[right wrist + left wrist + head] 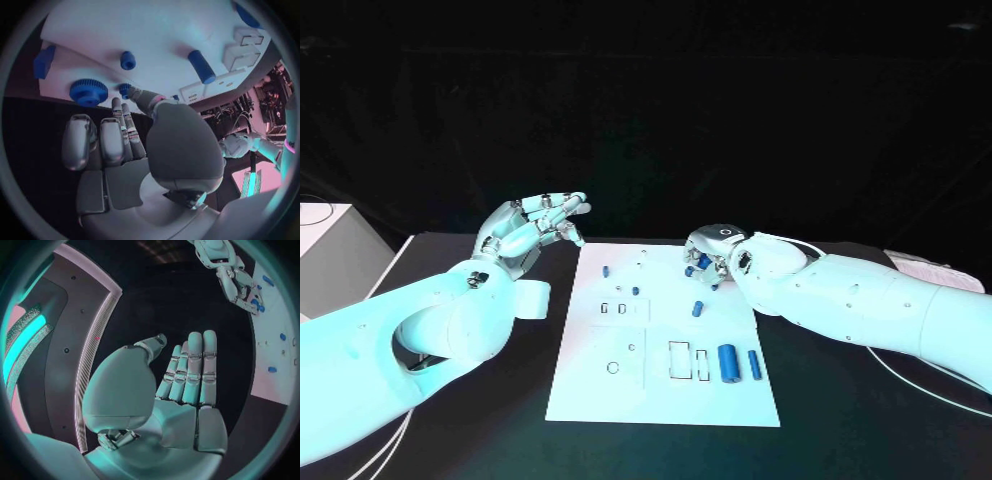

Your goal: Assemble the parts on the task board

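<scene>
White board is lying flat in the middle of the black table, long side running away from the robot. Left hand is hanging in the air past the board's far left corner, off the board, palm facing sideways, fingers lying straight and close together with the thumb apart, holding nothing; the left wrist view is showing the same flat bare palm. Right hand is sitting low over the board's far right corner, fingers pointing down at the small blue pieces there; in the right wrist view the fingertips are reaching right beside a small blue peg and a blue gear, but cannot tell whether they are touching or pinching anything. Near that same corner a blue block is lying at the board's edge, and a short blue stud and a blue cylinder are lying a bit further in on the board. In the head view a small blue piece is standing just toward the robot from the right hand, another is sitting near the far left part of the board, and two longer blue rods are lying side by side near the right edge, beside a rectangular cutout.
</scene>
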`<control>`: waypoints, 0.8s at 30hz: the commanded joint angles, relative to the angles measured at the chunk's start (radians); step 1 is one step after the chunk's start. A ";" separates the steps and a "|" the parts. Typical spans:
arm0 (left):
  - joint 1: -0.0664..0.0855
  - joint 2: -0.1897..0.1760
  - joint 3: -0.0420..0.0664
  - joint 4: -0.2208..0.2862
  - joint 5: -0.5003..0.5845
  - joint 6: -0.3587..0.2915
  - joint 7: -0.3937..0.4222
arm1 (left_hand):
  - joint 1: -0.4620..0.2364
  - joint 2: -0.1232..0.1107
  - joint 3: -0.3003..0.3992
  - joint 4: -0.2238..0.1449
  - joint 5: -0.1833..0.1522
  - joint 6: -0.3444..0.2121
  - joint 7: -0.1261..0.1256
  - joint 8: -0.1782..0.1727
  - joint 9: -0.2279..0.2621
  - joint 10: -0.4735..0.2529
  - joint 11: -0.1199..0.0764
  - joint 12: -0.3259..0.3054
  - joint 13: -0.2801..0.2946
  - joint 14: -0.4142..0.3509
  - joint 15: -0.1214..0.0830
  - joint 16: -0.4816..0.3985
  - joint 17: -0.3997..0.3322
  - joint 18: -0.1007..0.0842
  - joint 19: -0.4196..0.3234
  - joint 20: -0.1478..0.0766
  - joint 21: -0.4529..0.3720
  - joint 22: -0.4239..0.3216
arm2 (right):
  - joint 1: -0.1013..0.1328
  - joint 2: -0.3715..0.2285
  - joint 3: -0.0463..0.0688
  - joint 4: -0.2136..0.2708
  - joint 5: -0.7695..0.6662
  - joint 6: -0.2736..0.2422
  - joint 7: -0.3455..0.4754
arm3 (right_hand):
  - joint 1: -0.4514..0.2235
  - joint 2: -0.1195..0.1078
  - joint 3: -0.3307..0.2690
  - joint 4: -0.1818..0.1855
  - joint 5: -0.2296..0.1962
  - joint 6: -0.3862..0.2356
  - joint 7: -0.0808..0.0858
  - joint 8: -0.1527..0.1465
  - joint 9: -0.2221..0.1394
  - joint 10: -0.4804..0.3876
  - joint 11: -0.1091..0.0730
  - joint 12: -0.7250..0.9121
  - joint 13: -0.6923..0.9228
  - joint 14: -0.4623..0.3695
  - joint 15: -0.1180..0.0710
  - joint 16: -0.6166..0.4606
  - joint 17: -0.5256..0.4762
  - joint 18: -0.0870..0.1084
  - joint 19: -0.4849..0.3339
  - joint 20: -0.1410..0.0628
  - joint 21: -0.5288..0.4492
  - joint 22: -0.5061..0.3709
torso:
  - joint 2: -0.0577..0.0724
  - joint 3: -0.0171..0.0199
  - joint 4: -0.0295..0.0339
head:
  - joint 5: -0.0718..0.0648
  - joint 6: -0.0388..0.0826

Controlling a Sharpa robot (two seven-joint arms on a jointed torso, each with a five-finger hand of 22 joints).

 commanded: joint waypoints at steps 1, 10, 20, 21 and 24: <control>0.001 0.000 0.001 0.005 -0.005 0.007 -0.002 | -0.010 0.000 0.007 0.000 0.002 -0.001 0.004 0.001 0.000 0.001 0.006 -0.006 0.001 -0.008 0.000 0.004 0.000 0.012 -0.005 0.002 0.006 0.001 | 0.000 0.009 0.000 -0.010 -0.003 0.013 0.012 | -0.002 0.005 -0.002 0.005 0.006 -0.001 -0.001 0.002 0.001 -0.001 0.001 0.000 0.001 0.034 -0.004 0.006 0.000 -0.012 0.007 -0.002 0.004 0.002 | 0.001 0.0004 -0.0008 | 0.003 -0.001; 0.001 0.000 0.002 0.012 -0.003 0.004 -0.009 | -0.011 0.000 0.007 0.001 0.002 -0.001 0.004 0.001 0.000 0.001 0.007 -0.006 0.001 -0.010 0.001 0.004 0.000 0.012 -0.007 0.003 0.008 0.002 | -0.001 0.030 -0.001 -0.034 0.002 0.021 0.015 | 0.001 0.007 -0.001 0.004 0.008 -0.002 -0.002 0.002 0.002 -0.002 0.001 -0.001 0.001 0.034 -0.005 0.009 0.001 -0.012 0.007 -0.002 0.006 0.004 | 0.003 0.0000 0.0001 | 0.002 -0.003; 0.001 -0.002 0.002 0.016 -0.002 0.000 -0.010 | -0.012 0.000 0.007 0.001 0.001 -0.002 0.005 0.001 0.000 0.001 0.007 -0.006 0.001 -0.012 0.001 0.005 -0.001 0.012 -0.009 0.003 0.010 0.004 | -0.003 0.038 -0.003 -0.042 0.001 0.033 0.008 | 0.004 0.016 0.003 0.007 0.009 0.020 0.002 0.017 0.011 0.014 0.001 0.003 0.003 0.033 -0.005 0.018 0.004 -0.014 0.011 -0.002 0.015 0.018 | 0.005 0.0012 0.0001 | 0.006 -0.008; 0.001 -0.002 0.002 0.016 -0.002 -0.001 -0.010 | -0.012 0.000 0.007 0.001 0.001 -0.002 0.005 0.001 0.000 0.001 0.007 -0.006 0.001 -0.012 0.001 0.004 -0.001 0.012 -0.010 0.003 0.010 0.004 | -0.004 0.038 -0.003 -0.041 0.001 0.035 0.007 | 0.005 0.018 0.004 0.007 0.010 0.025 0.002 0.020 0.013 0.018 0.000 0.004 0.004 0.033 -0.005 0.019 0.005 -0.015 0.012 -0.002 0.017 0.021 | 0.005 0.0010 0.0001 | 0.006 -0.008; 0.001 -0.003 0.002 0.016 -0.002 -0.001 -0.010 | -0.012 0.000 0.007 0.001 0.001 -0.002 0.005 0.001 0.000 0.001 0.007 -0.006 0.001 -0.012 0.001 0.004 -0.001 0.012 -0.010 0.003 0.010 0.004 | -0.004 0.037 -0.003 -0.039 -0.002 0.039 0.003 | 0.011 0.023 0.010 0.005 0.010 0.035 0.002 0.027 0.018 0.032 -0.002 0.007 0.006 0.032 -0.006 0.023 0.005 -0.016 0.015 -0.003 0.023 0.030 | 0.006 0.0003 0.0001 | 0.006 -0.009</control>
